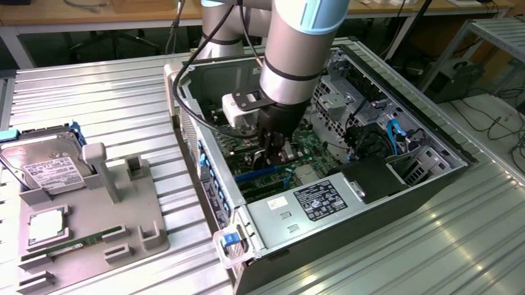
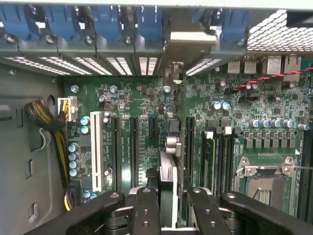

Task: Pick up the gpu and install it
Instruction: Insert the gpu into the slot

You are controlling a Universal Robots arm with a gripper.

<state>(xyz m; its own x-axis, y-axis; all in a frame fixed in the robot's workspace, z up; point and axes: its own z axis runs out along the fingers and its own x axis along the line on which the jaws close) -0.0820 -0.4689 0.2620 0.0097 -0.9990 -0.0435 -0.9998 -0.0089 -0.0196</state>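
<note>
We have the gripper (image 2: 166, 205) clenched on the gpu (image 2: 167, 181), which we see edge-on from the wrist camera as a thin slab standing upright between the two fingers (image 2: 145, 210), its metal end bracket (image 2: 172, 73) reaching toward the case's rear slot openings. The card sits low over the motherboard (image 2: 142, 105), in line with one of the long black expansion slots (image 2: 133, 147); whether its edge is already in the slot we cannot tell.

The risk we judge greatest is misalignment: a slightly tilted card would jam on the slot's lip or scrape the small capacitors (image 2: 221, 105) just beside it. The bracket could also catch on the rear frame near the blue retainer clips (image 2: 149, 22).

Near the slots, a braided cable bundle (image 2: 44, 117) lies to one side, apart from the card. Farther out, in the exterior view, the arm reaches down into the open computer case (image 1: 271, 215), with blue cables (image 1: 394, 132) and drive cages crowding the exterior view's right. Well apart on the surface (image 1: 410, 246), a grey tray (image 1: 123, 203) holds a hard drive (image 1: 45, 166).
</note>
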